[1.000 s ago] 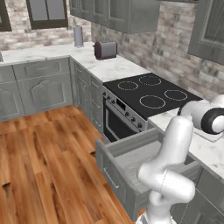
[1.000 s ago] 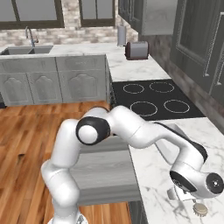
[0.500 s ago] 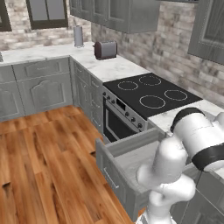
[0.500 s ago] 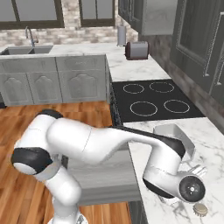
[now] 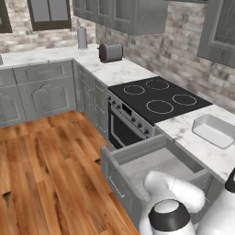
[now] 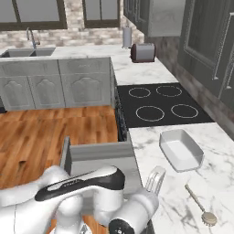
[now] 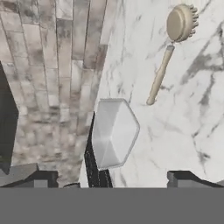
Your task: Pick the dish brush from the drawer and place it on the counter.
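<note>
A: Where is the white arm's two-finger gripper [image 7: 113, 177], and how do its jaws stand?

B: In the hand view its two dark finger tips [image 7: 186, 177] rise at the bottom edge, set well apart, with nothing between them. So the jaws stand wide and empty. In the right base view the pale hand sits at the counter's front edge, just above the arm's wrist.

A: And the small dish brush with the round cream head and thin tan wooden handle [image 6: 201, 205]?

B: It lies flat on the white marble counter with grey veining [image 6: 219, 155], apart from the gripper. In the right base view it rests near the front of the counter, head toward the camera, handle pointing back toward the white rectangular dish [image 6: 181, 149]. In the hand view the brush [image 7: 170, 48] is at the upper right, bristles showing round the head's rim.

A: What is beside it?

B: The white dish stands near it on the counter, not touching. Beyond the dish lies the black glass stovetop with ring marks [image 6: 162, 103].

A: And the wide shallow grey drawer [image 5: 156, 161]?

B: Pulled out below the counter, its pale floor partly hidden by the arm. Further back, a dark toaster [image 5: 110, 52] sits on the counter by the brick wall [image 7: 52, 65].
</note>
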### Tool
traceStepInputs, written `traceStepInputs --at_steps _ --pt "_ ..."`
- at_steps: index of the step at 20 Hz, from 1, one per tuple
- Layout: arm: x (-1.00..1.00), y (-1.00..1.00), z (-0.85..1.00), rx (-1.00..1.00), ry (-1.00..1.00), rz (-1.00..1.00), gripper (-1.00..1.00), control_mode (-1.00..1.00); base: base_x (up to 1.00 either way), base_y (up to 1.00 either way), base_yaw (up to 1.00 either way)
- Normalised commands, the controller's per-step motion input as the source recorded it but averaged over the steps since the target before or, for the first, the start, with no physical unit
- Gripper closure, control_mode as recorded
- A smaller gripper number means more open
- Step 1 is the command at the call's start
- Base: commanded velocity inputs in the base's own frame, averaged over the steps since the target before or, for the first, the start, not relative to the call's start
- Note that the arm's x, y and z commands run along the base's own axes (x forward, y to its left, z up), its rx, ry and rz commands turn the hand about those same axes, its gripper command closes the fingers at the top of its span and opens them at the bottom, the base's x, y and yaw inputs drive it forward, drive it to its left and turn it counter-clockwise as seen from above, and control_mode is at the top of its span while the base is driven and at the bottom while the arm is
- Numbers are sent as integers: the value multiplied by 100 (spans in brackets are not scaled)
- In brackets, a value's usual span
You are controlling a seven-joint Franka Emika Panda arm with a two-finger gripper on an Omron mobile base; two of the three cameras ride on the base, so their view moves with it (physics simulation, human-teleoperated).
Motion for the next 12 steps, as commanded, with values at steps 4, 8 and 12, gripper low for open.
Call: traceStepInputs --at_steps 4,8,12 --pt "25 100 5 -100 36 13 -100 -100 0 0 0" --pt "26 99 16 -100 56 12 -100 -100 0 0 0" --pt "27 84 33 -95 77 15 -100 -100 0 0 0"
